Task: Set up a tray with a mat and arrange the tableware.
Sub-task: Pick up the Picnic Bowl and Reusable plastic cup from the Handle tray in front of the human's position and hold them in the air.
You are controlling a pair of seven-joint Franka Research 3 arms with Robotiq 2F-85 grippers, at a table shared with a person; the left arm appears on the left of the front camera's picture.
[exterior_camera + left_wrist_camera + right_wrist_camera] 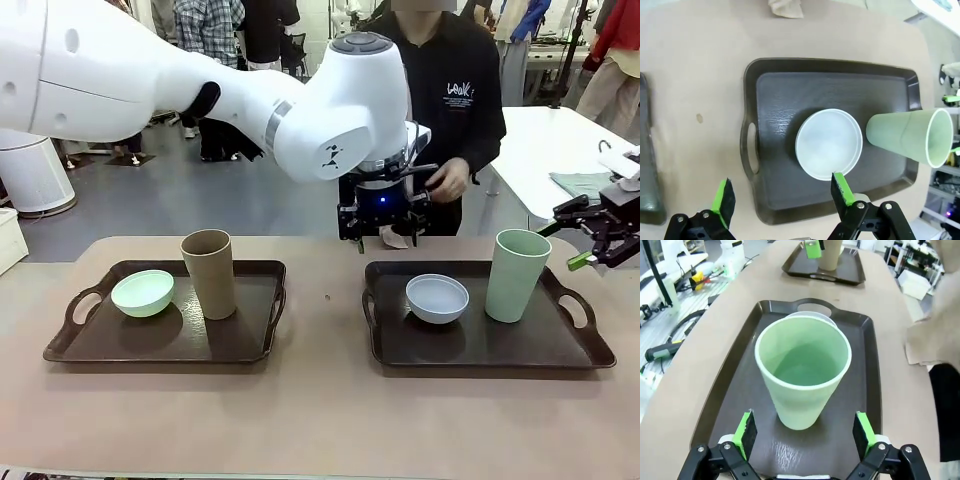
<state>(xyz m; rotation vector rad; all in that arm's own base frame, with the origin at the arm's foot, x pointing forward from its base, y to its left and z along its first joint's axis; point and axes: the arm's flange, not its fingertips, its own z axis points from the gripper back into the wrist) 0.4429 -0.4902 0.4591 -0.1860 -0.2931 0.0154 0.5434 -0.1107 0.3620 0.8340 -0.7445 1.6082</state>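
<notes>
Two dark trays lie on the table. The left tray [250,345] holds a mint green bowl [142,293] and a tan cup [209,273]. On the right tray [500,345] [780,85] [735,375] stand a pale bluish white bowl [437,298] [829,143] and a pale green cup [517,275] [907,136] [802,372]. My left gripper [385,238] [782,190] hangs open above that tray's left part, beside the bowl. My right gripper [565,245] [804,432] is open, facing the green cup without touching it. A beige cloth, seemingly the mat [785,7] [932,335], lies at the far edge.
A person in black stands at the far side, one hand [450,180] close behind my left gripper. A small brown speck [327,296] lies on the bare strip of table between the trays. The front half of the table is bare.
</notes>
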